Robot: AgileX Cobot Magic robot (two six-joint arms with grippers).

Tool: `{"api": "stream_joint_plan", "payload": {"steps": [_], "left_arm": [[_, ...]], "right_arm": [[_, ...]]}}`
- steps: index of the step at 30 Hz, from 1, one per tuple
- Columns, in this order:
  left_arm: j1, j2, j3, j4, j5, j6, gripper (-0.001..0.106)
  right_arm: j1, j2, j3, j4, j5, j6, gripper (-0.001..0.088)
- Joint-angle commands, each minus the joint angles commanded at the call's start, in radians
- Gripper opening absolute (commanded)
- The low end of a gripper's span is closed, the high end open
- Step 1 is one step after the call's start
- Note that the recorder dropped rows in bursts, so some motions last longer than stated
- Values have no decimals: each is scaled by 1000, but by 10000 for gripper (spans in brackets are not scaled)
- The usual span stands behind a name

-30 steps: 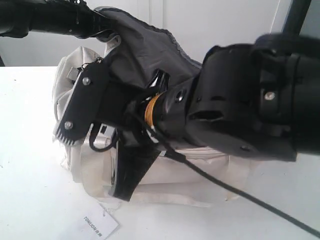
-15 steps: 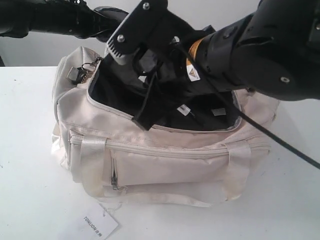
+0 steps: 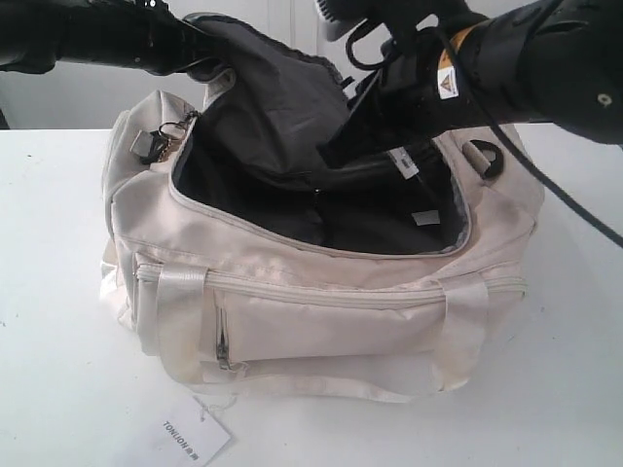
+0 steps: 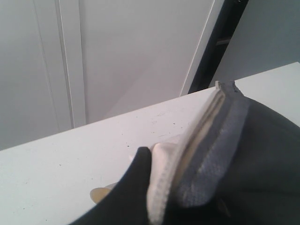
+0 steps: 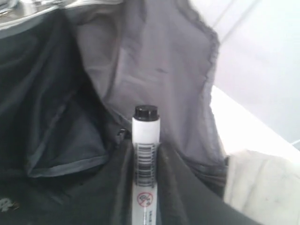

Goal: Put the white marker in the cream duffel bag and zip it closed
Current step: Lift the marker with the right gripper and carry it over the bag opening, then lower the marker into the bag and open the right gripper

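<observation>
- The right claw (image 5: 146,157) is narrowed onto the marker (image 5: 146,133). A dark finger sits on each side of the barcode label, and the capped end pokes out past the fingertips.
- The marker is at the open mouth of the bag (image 3: 321,321), pointing at the dark lining and not yet let go.
- The marker looks light, stiff and smooth. I judge the mid-barrel grip sound, though the slick barrel could slide in a loose squeeze.
- The left claw (image 4: 152,176) pinches the raised edge of the bag's top and holds the mouth open. Only one dark finger shows.
- The bag looks soft and floppy. Its top would likely sag once released, so zipping probably needs one claw steadying the fabric while the other takes the small pull.
- The bag sits on a white tabletop (image 3: 58,389), with a paper tag (image 3: 192,438) just in front.
</observation>
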Motion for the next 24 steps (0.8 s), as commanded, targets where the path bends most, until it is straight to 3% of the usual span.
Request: {"api": "stream_joint_plan", "payload": {"steps": [7,24], "left_arm": [[0,0,0,0,0,0,0],[0,0,0,0,0,0,0]], "right_arm": [[-38,10,0,0,-79,104,0],[-38,120,0,0,-105,107,0]]}}
